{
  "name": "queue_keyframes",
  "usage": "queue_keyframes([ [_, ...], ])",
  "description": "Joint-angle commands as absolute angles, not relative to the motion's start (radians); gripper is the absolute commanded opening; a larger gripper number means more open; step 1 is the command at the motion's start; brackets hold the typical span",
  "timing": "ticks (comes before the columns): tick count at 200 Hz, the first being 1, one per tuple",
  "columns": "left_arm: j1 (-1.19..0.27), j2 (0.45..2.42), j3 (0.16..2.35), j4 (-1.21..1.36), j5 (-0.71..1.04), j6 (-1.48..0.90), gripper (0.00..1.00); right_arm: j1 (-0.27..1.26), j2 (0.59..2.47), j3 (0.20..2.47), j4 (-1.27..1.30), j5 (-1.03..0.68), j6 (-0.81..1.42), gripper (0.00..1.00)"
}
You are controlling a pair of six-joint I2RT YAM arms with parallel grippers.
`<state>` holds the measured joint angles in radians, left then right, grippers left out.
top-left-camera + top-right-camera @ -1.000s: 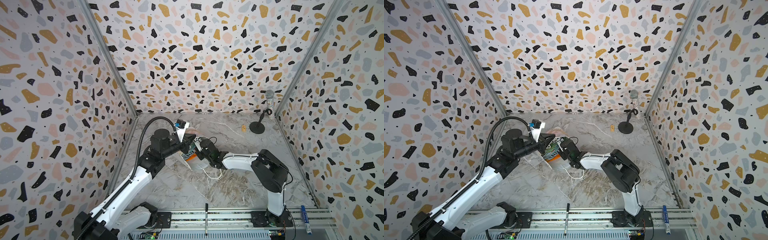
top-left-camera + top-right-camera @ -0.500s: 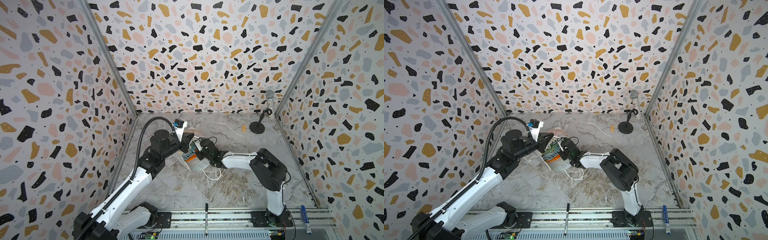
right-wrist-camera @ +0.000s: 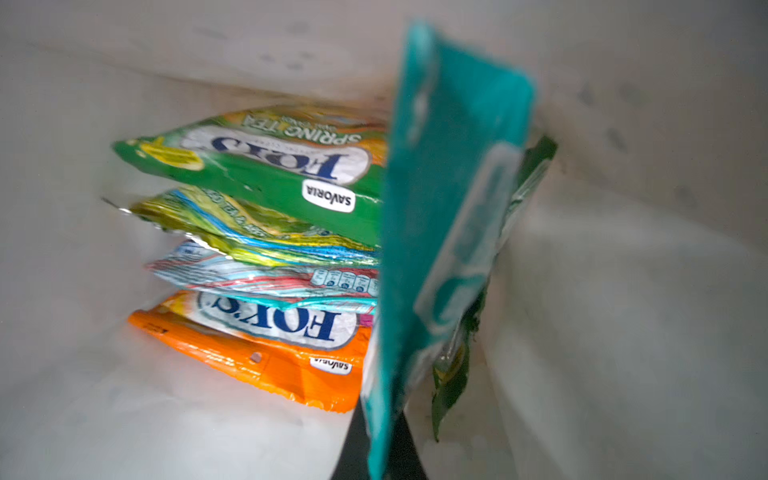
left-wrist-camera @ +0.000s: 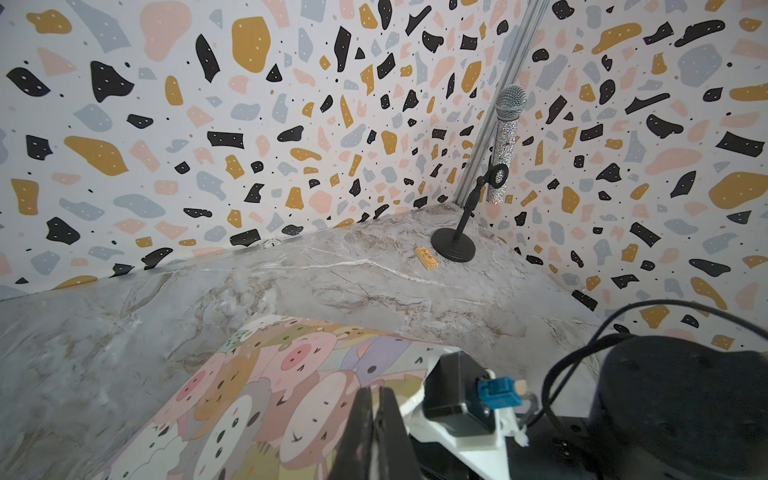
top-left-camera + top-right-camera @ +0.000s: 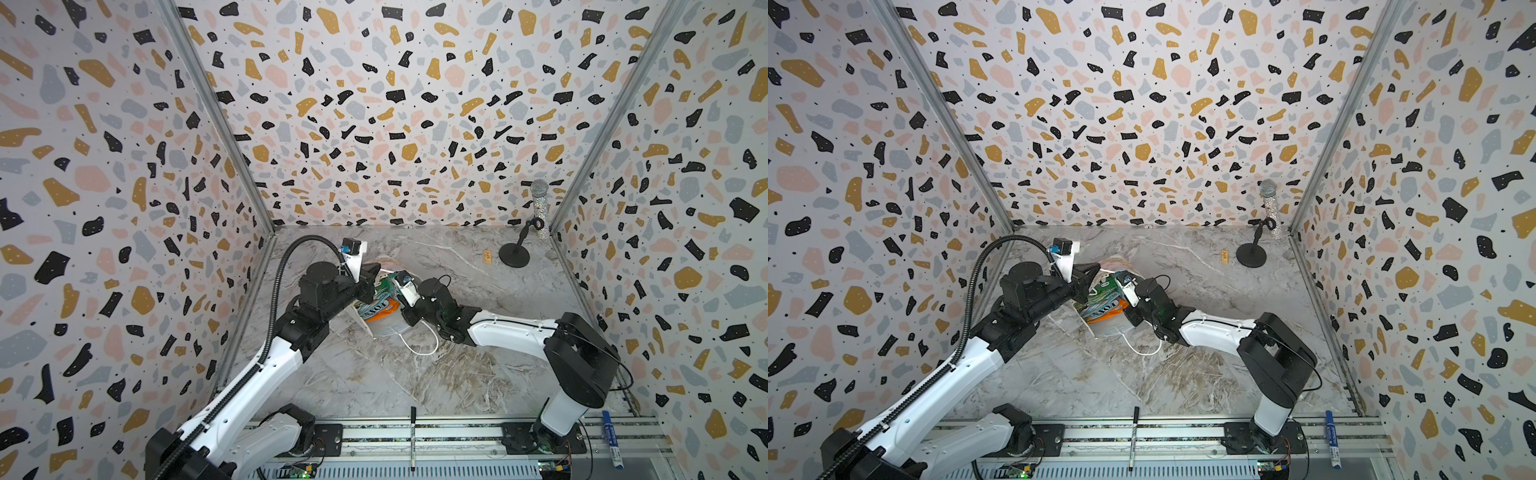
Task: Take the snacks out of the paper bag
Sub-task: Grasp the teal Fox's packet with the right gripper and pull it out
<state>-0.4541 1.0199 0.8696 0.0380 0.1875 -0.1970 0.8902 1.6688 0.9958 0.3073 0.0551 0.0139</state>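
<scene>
Six snacks (image 3: pixel 266 266) sit inside the paper bag (image 5: pixel 384 330), which lies on its side on the marble worktop (image 5: pixel 415 386), left of centre, mouth towards the near right and cartoon-animal face turned up. The left gripper (image 4: pixel 375 428) has its jaws clenched on the upper edge of that mouth and holds it raised. In the left wrist view its two black fingers (image 4: pixel 356 440) press together against the printed paper, though the pinched edge itself is hard to make out. The right gripper (image 3: pixel 382 457) reaches into the mouth, its tip largely hidden in both top views. The right wrist view shows its jaws grasping a blurred teal packet (image 3: pixel 436 199) by one edge. Beside it four packets are piled flat, a green packet (image 3: pixel 270 166) at one end and an orange packet (image 3: pixel 266 357) at the other. A sixth, dark green packet (image 3: pixel 536 166) shows only as a sliver behind the teal one. One white cord handle (image 5: pixel 419 347) trails onto the worktop on the near side. In the far right corner stands a glitter microphone (image 5: pixel 539 199) on a black stand (image 5: pixel 514 259), with a small orange block (image 5: pixel 487 257) just beside it. A black pen (image 5: pixel 413 436) and a blue marker (image 5: pixel 611 436) lie on the near rail (image 5: pixel 457 434).
</scene>
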Motion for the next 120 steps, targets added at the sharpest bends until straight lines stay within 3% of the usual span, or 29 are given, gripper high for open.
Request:
queue_keyframes([
  [1, -0.453, 1.008, 0.856, 0.092, 0.166, -0.201, 0.00, 0.905, 1.555, 0.981, 0.294, 0.012, 0.008, 0.00],
  [120, -0.456, 1.034, 0.864, 0.090, 0.222, -0.202, 0.00, 0.919, 1.208, 0.919, 0.090, -0.029, -0.037, 0.00],
])
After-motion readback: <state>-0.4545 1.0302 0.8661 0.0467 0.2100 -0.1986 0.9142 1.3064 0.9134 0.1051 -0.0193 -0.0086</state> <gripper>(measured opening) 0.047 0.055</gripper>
